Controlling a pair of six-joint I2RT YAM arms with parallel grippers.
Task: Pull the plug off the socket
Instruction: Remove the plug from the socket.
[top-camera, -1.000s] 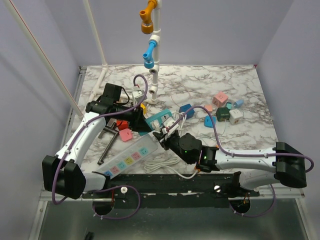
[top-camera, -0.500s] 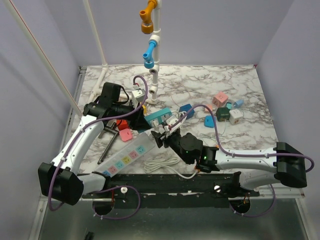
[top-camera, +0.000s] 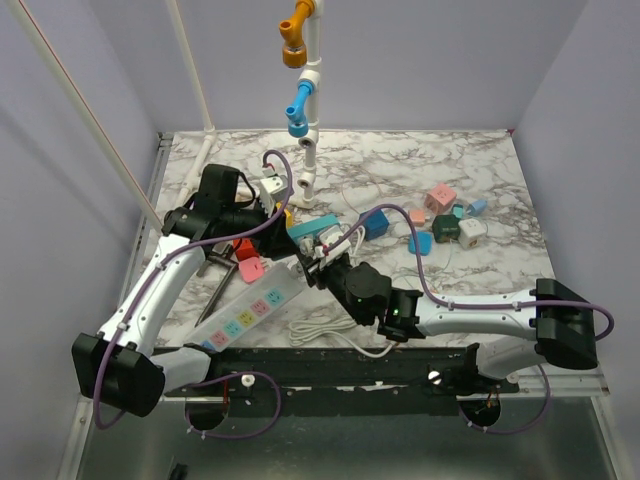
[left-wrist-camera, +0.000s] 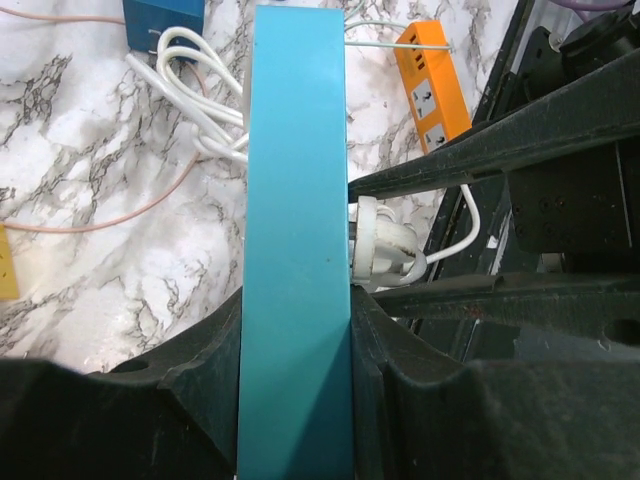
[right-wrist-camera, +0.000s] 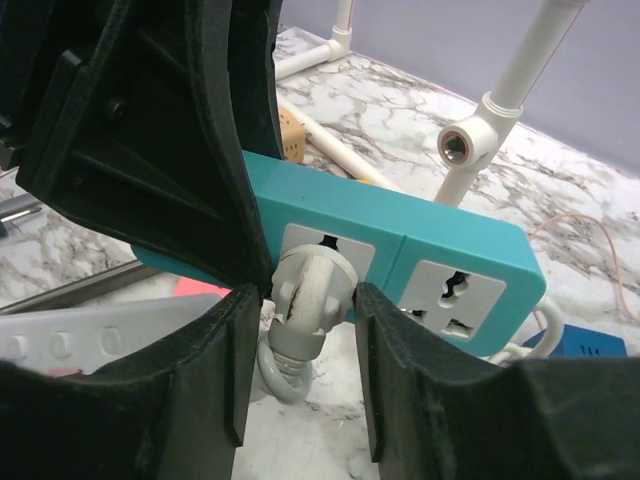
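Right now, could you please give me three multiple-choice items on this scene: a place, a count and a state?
1. The white plug sits: A in the teal strip; B in an orange strip; C loose on the table.
2. Teal-strip outlets showing in the right wrist view: A one; B two; C four.
3. Left end effector: A open; B shut on the teal strip; C unseen.
Answers: A, it fills an outlet; B, one filled, one empty; B, fingers squeeze its sides.
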